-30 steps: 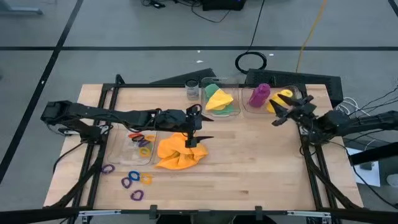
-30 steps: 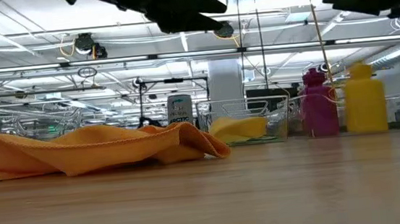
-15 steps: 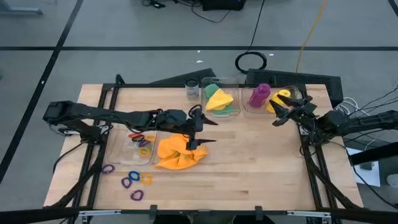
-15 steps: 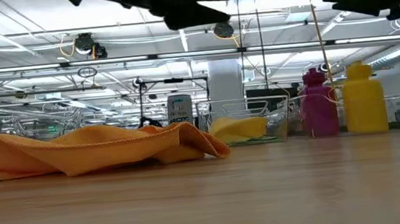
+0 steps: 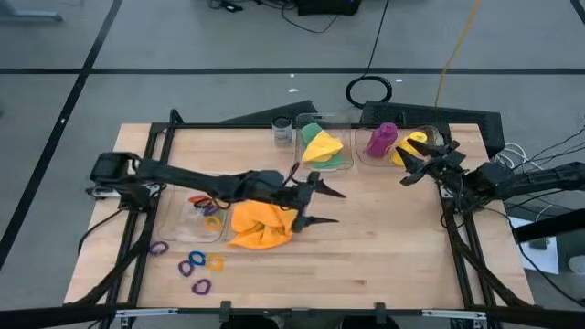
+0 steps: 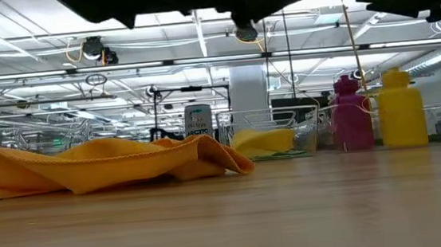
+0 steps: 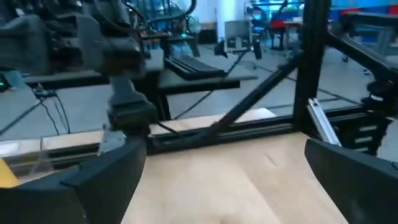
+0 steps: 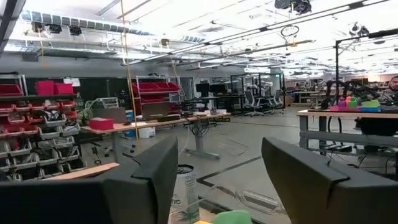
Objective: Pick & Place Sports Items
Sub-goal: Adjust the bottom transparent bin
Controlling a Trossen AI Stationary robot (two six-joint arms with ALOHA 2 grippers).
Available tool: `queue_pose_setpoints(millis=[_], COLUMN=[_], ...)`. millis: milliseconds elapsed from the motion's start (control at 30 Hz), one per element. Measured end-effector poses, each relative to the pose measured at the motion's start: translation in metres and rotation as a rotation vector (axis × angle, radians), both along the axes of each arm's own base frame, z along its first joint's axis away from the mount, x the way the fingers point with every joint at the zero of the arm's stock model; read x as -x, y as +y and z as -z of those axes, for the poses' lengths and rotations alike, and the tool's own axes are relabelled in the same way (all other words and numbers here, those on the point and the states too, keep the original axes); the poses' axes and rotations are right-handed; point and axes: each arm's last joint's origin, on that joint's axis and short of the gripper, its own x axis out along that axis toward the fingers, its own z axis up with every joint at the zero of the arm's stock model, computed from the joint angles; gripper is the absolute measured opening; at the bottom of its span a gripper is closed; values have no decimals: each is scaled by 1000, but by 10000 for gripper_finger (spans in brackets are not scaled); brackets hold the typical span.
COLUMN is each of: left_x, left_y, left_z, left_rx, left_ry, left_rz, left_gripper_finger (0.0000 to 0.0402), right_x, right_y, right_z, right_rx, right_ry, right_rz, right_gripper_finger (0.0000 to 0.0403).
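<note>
An orange cloth (image 5: 260,225) lies crumpled on the table's middle left, also seen in the low view (image 6: 104,164). My left gripper (image 5: 332,206) hangs open and level just right of it, above bare wood (image 7: 224,180). A yellow cloth (image 5: 320,144) lies on a green one in a clear box (image 5: 344,163) at the far middle. A purple bottle (image 5: 381,139) and a yellow bottle (image 5: 418,143) stand upright in another clear box. My right gripper (image 5: 404,167) hovers open by the yellow bottle, nothing between its fingers (image 8: 217,180). Coloured rings (image 5: 196,265) lie near the table's left.
A small metal can (image 5: 281,133) stands left of the cloth box. A clear box (image 5: 174,219) with a few rings sits on the table's left. Bare wood (image 5: 384,256) spreads over the near right. Black frame struts (image 7: 249,118) run along the table's edges.
My left gripper is still pointing about level. It has moved toward the table's right edge, past the cloth's right side, still open. The cloth lies as before.
</note>
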Motion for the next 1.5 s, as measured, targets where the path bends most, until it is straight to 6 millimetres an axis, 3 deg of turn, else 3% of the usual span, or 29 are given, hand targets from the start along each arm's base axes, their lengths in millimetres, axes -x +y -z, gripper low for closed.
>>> queue_pose_setpoints(millis=[233, 533, 933, 1167, 1333, 1500], left_x=[30, 69, 86, 74, 72, 82], left_y=[-2, -29, -80, -110, -107, -96], left_z=[-31, -43, -26, -3, 17, 11], left_rx=[-64, -163, -137, -110, -54, -21], left_ry=[94, 301, 448, 321, 321, 453], left_rz=[2, -65, -52, 79, 103, -37], left_gripper_finger=[367, 367, 367, 367, 367, 367], right_x=[0, 0, 0, 0, 0, 0], right_y=[0, 0, 0, 0, 0, 0], right_z=[0, 0, 0, 0, 0, -1], right_rx=[0, 0, 0, 1, -1, -31], right_ry=[0, 0, 0, 1, -5, -37], right_rz=[0, 0, 1, 1, 0, -14], right_gripper_finger=[169, 169, 169, 169, 169, 169])
